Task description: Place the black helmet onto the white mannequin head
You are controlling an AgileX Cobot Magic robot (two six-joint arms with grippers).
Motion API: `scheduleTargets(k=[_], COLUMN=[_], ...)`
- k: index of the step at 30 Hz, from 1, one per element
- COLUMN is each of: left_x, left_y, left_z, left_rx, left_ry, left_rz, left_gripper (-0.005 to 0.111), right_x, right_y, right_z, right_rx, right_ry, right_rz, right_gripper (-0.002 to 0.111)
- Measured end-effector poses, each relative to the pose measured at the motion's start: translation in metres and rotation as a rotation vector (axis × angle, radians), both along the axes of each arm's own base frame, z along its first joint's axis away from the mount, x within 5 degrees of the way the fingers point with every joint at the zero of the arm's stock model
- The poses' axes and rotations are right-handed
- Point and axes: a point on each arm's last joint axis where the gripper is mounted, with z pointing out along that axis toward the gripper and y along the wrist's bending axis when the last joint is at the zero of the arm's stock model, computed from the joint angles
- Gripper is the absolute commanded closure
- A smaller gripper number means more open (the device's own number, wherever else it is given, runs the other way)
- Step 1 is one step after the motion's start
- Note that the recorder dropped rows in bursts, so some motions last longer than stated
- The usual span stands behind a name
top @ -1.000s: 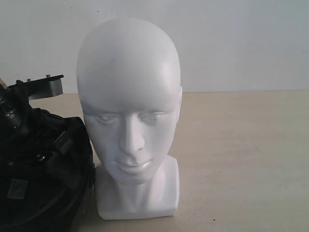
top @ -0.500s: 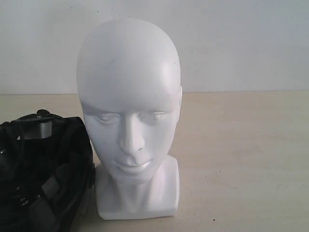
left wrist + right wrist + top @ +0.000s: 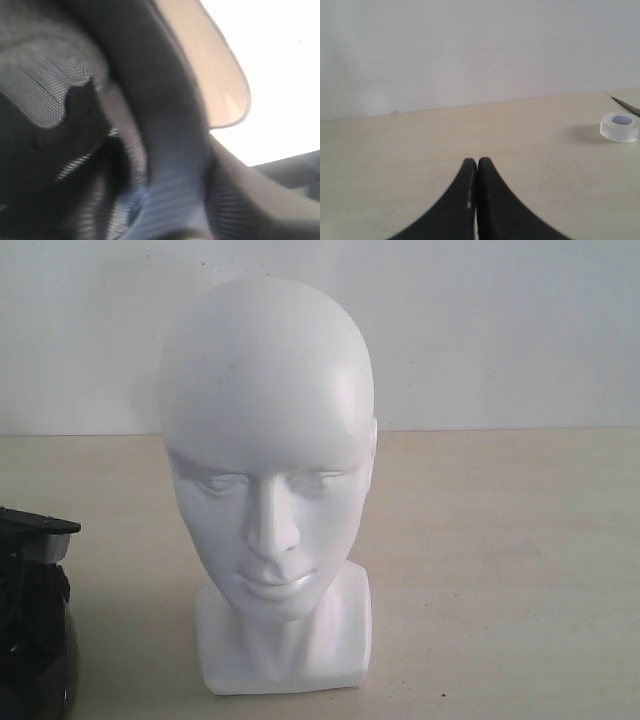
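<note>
The white mannequin head (image 3: 268,440) stands upright on its base block in the middle of the exterior view, facing the camera, with nothing on it. A black mass (image 3: 30,620) shows only at the lower left edge; I cannot tell helmet from arm there. The left wrist view is filled, blurred, by the black helmet (image 3: 170,125): its dark rim, mesh padded lining (image 3: 45,95) and smoky visor (image 3: 210,65). The left gripper's jaws cannot be made out against the rim. My right gripper (image 3: 477,161) is shut and empty, low over the bare table.
The head rests on a beige table (image 3: 500,570) in front of a white wall. In the right wrist view, a clear tape roll (image 3: 619,126) lies on the table, with a thin dark tool tip (image 3: 626,105) beside it.
The black helmet and the left arm have slid left, from right beside the head to almost out of the exterior view. The head has not moved.
</note>
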Motion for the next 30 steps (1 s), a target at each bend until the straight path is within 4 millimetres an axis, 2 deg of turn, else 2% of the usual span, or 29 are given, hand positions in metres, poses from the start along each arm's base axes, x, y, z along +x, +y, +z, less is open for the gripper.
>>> scheduleTargets(k=[2, 6, 15, 22, 30], left_x=[0.0, -0.002, -0.009, -0.008, -0.007], left_y=[0.0, -0.003, -0.023, -0.019, -0.014], left_z=[0.0, 0.0, 0.004, 0.003, 0.002], left_rx=[-0.005, -0.039, -0.278, -0.237, -0.209], left_ry=[0.004, 0.023, 0.058, 0.051, 0.032], left_rz=[-0.005, -0.058, -0.282, -0.349, -0.537], left_gripper=[0.102, 0.102, 0.102, 0.102, 0.102], right_x=[0.0, 0.0, 0.0, 0.0, 0.0], right_y=[0.0, 0.0, 0.0, 0.0, 0.0], right_z=[0.0, 0.0, 0.0, 0.0, 0.0], right_rx=[0.0, 0.0, 0.0, 0.0, 0.0], right_ry=[0.0, 0.0, 0.0, 0.0, 0.0], right_rz=[0.0, 0.0, 0.0, 0.0, 0.0], right_gripper=[0.108, 0.108, 0.108, 0.108, 0.108])
